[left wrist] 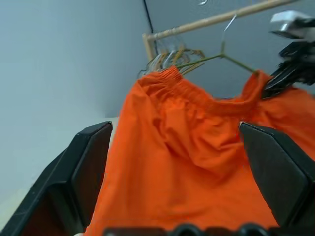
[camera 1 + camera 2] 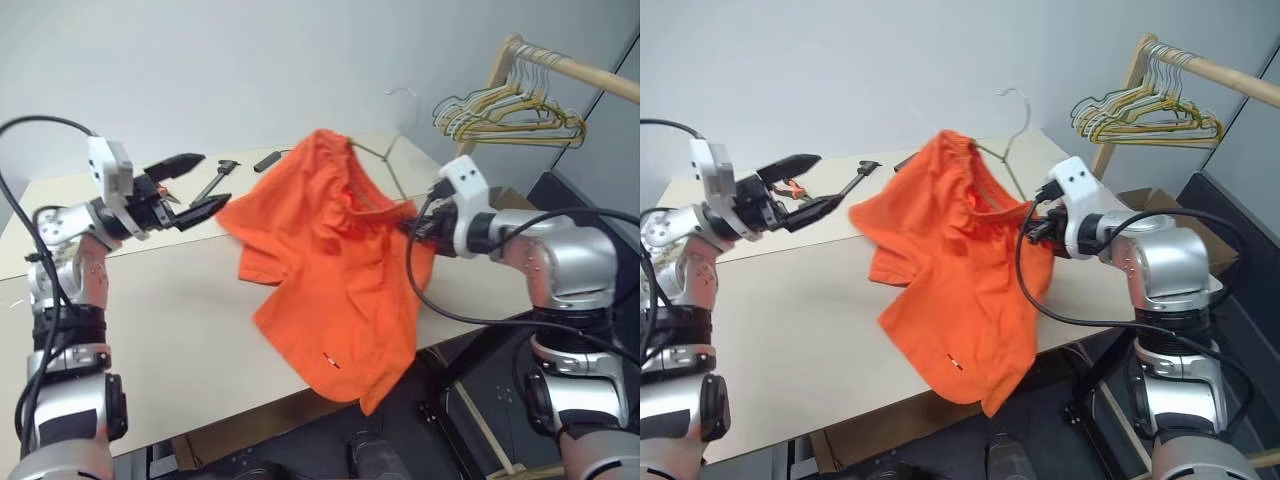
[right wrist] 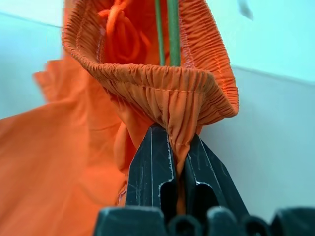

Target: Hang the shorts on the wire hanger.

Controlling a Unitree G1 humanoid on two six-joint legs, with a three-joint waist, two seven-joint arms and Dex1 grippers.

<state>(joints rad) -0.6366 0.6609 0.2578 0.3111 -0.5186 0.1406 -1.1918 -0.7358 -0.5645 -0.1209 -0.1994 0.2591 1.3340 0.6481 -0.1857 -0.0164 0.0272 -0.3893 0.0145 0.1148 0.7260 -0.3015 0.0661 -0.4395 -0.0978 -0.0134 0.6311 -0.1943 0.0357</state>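
The shorts [image 2: 330,270] hang over the front portion of the bench [image 2: 150,340], with the lower hem draped past the near bench edge and a small white mark visible near the bottom of the fabric. The upper part of the shorts is raised above the bench surface. The right gripper [image 2: 412,228] is clamped on the gathered elastic waistband; in the right wrist view its two fingers [image 3: 152,167] are pressed together on a bunched fold of orange fabric, with the thin wire of the wire hanger [image 3: 172,29] passing down into the waistband opening just above the grip. The left gripper [image 2: 198,185] is positioned to the left of the shorts, clear of the fabric, with its fingers spread wide apart and nothing between them. In the left wrist view the waistband spans between the two spread fingers at a distance. The wire hanger [image 2: 392,150] rises from the waistband, its shoulders partly covered by fabric and its hook at the top. Small dark tools [image 2: 222,175] lie on the far side of the bench behind the left gripper. Farther right, a wooden rail [image 2: 570,65] carries a bunch of pale hangers [image 2: 505,115].
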